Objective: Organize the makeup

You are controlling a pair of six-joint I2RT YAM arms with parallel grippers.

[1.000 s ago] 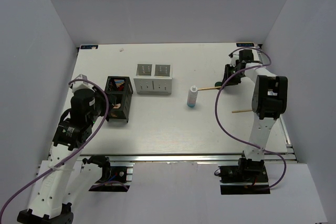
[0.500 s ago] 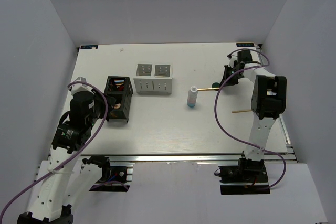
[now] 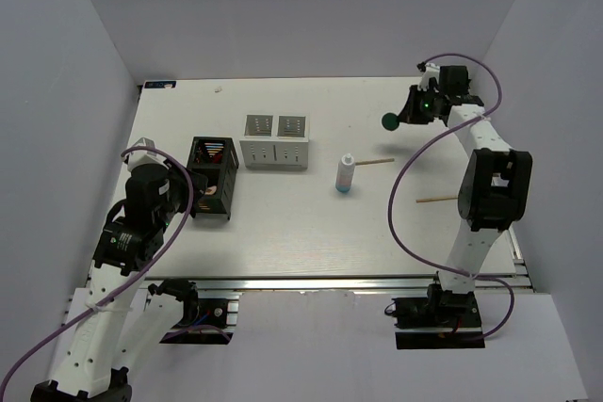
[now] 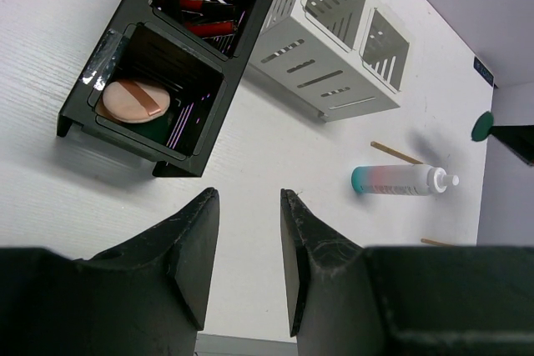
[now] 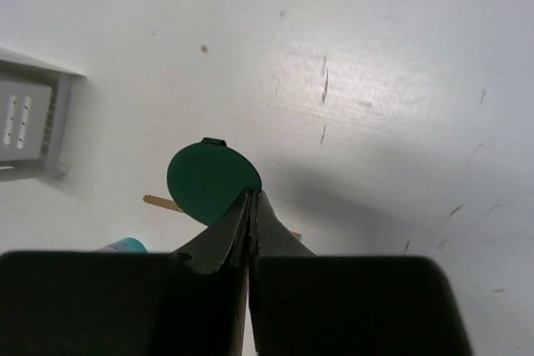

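My right gripper (image 5: 252,198) is shut on the edge of a dark green disc (image 5: 209,181) and holds it above the table at the back right (image 3: 388,120). A white bottle with a blue base (image 3: 346,174) stands mid-table. One thin wooden stick (image 3: 375,162) lies beside it and another (image 3: 435,199) lies further right. My left gripper (image 4: 249,198) hangs open and empty near the black holder (image 4: 167,64). The holder contains a pink round pad (image 4: 132,100) and red-and-black tubes (image 4: 204,16).
A white two-compartment box (image 3: 275,141) stands right of the black holder (image 3: 212,179), behind the middle of the table. White walls close in the table on three sides. The right arm's purple cable loops over the right part of the table.
My right gripper has shut on the green disc and lifted it off the table, up and toward the back. The left arm has barely moved.
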